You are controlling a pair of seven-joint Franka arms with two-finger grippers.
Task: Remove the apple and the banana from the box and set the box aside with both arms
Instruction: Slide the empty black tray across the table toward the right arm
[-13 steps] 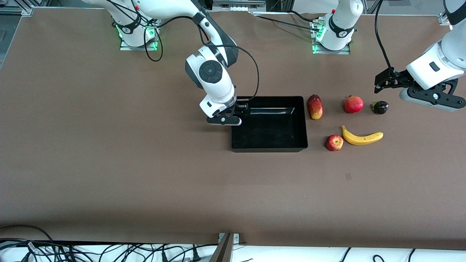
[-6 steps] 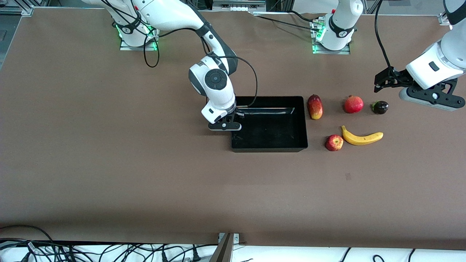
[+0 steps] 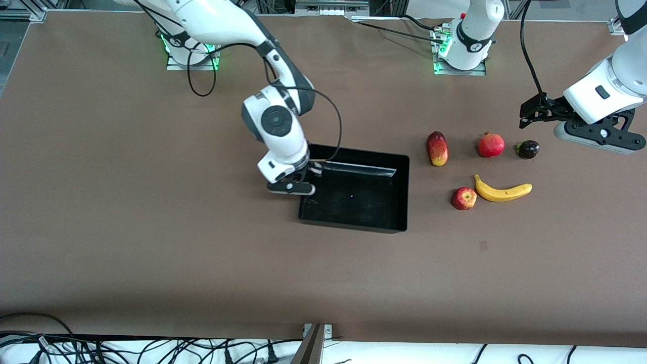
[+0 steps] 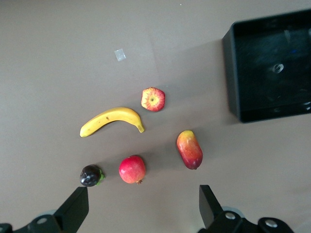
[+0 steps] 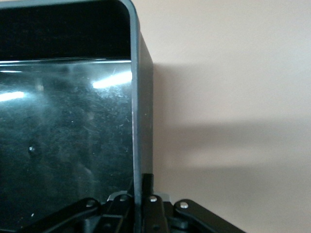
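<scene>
At the box (image 3: 354,189) wall, I see the right gripper (image 3: 303,178) pinching its thin rigid rim; the left gripper (image 3: 530,114) waits, fingers spread. Glossy plastic may slip.

A: How many fruits?
B: Five: one apple (image 3: 464,198), one banana (image 3: 502,190), one oval red-yellow fruit (image 3: 437,148), one pomegranate (image 3: 491,145), and one small dark fruit (image 3: 528,149), possibly a mangosteen.
A: Boxes?
B: One box (image 3: 399,194).
A: Arms?
B: Two, so two tools: right tool (image 3: 305,178), left tool (image 3: 529,115).
</scene>
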